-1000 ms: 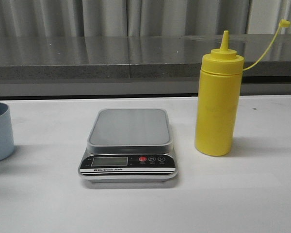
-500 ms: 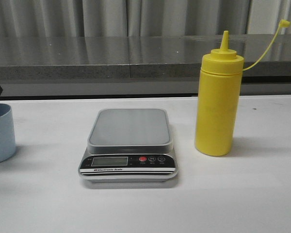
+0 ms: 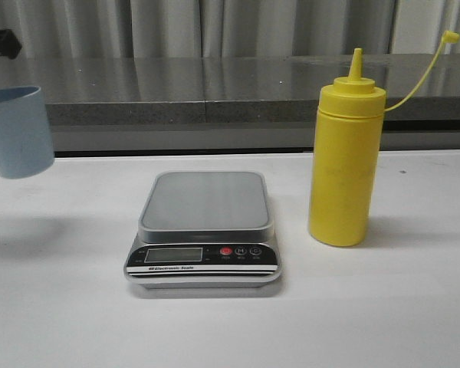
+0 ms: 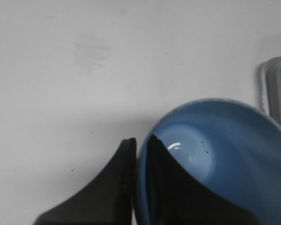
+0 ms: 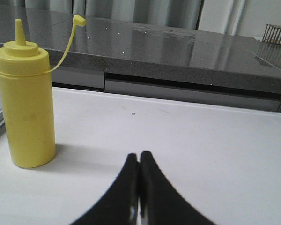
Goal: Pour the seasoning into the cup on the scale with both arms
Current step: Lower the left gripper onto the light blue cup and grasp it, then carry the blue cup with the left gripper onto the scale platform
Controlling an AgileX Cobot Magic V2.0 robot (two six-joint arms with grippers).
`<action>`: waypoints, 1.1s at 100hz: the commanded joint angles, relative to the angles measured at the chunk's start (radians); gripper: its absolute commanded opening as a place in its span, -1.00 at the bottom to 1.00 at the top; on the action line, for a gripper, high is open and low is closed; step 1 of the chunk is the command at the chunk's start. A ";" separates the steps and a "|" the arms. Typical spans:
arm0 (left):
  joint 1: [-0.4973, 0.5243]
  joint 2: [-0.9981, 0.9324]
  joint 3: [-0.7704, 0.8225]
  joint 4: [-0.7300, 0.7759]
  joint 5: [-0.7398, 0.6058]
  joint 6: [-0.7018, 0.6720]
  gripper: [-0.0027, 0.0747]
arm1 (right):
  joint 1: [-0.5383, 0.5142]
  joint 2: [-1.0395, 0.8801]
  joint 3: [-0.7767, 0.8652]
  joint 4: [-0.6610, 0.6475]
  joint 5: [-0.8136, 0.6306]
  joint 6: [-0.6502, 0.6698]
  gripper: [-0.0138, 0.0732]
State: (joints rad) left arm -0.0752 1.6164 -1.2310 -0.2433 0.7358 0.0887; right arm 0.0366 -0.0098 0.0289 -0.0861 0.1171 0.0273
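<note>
In the front view, nearest the lower edge of the frame, the white surface (image 3: pixel 383 322) lies bare in front of the scale (image 3: pixel 204 230). The scale sits at the centre of the frame, its black panel with the LCD display (image 3: pixel 173 254) and red button (image 3: pixel 225 251) facing the camera and its grey square platform behind them with nothing on it. Right of centre, just beside the scale but apart from it, the yellow seasoning bottle (image 3: pixel 345 165) stands upright on the surface, its cone nozzle uncovered and its small cap (image 3: pixel 449 36) hanging out on the thin tether toward the upper right of the frame.

At the left edge of the frame the pale blue cup (image 3: pixel 17 130) is off the surface, slightly tilted, with a soft shadow on the surface below it. It is left of the scale and not over the platform. The left wrist view shows the left tool (image 4: pixel 139 187) gripping the cup: one dark finger lies inside the rim and one outside, the wall pinched between them, and an edge of the scale shows at the right of that frame.

In the right wrist view the right tool (image 5: pixel 139 187) has its two dark fingers pressed together on nothing, low in the frame, with the bottle standing well apart at the left. Farthest back runs a dark grey counter (image 3: pixel 215 88) with curtains (image 3: pixel 238 27) behind it.
</note>
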 commanded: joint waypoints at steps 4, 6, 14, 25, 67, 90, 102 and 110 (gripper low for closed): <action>-0.067 -0.036 -0.092 -0.035 0.002 0.000 -0.98 | -0.007 -0.014 0.000 -0.003 -0.082 -0.007 -0.84; -0.079 -0.034 -0.103 -0.035 0.002 0.000 -0.98 | -0.007 -0.014 0.000 -0.003 -0.082 -0.007 -0.84; -0.132 -0.007 -0.153 -0.035 0.016 0.000 -0.98 | -0.007 -0.014 0.000 -0.003 -0.082 -0.007 -0.84; -0.194 0.050 -0.220 -0.035 0.048 0.000 -0.98 | -0.007 -0.014 0.000 -0.003 -0.082 -0.007 -0.84; -0.391 0.252 -0.418 -0.014 0.054 -0.004 -0.98 | -0.007 -0.014 0.000 -0.003 -0.082 -0.007 -0.84; -0.435 0.303 -0.431 0.020 0.058 -0.004 -0.98 | -0.007 -0.014 0.000 -0.003 -0.082 -0.007 -0.84; -0.436 0.312 -0.431 0.043 0.058 -0.004 -0.98 | -0.007 -0.014 0.000 -0.003 -0.082 -0.007 -0.84; -0.436 0.316 -0.431 0.046 0.058 -0.004 -0.98 | -0.007 -0.014 0.000 -0.003 -0.082 -0.007 -0.84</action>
State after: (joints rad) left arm -0.5035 1.9804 -1.6267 -0.1950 0.8284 0.0887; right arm 0.0366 -0.0098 0.0289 -0.0861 0.1171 0.0273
